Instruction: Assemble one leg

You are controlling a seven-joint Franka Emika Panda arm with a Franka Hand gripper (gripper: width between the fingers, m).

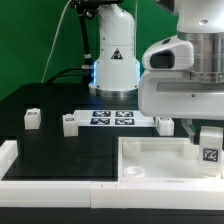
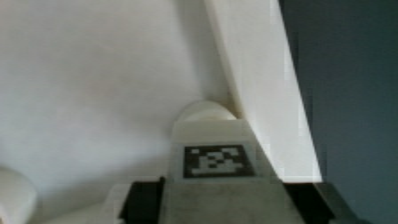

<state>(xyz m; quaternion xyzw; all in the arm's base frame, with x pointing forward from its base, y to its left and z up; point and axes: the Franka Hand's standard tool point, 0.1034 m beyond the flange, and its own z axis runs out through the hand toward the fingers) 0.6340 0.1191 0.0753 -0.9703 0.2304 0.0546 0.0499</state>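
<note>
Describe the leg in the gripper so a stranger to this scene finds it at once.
Find the large white tray at the front, on the exterior view's right. Over its right-hand part in that view hangs the gripper, with the leg, a small white tagged block, between its fingers. Three like blocks rest on the black table; only this one is gripped.

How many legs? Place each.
4, by the exterior view: one leg far left on the table, one at each end of the marker board, one in the hand at the tray. Others may be hidden.
</note>
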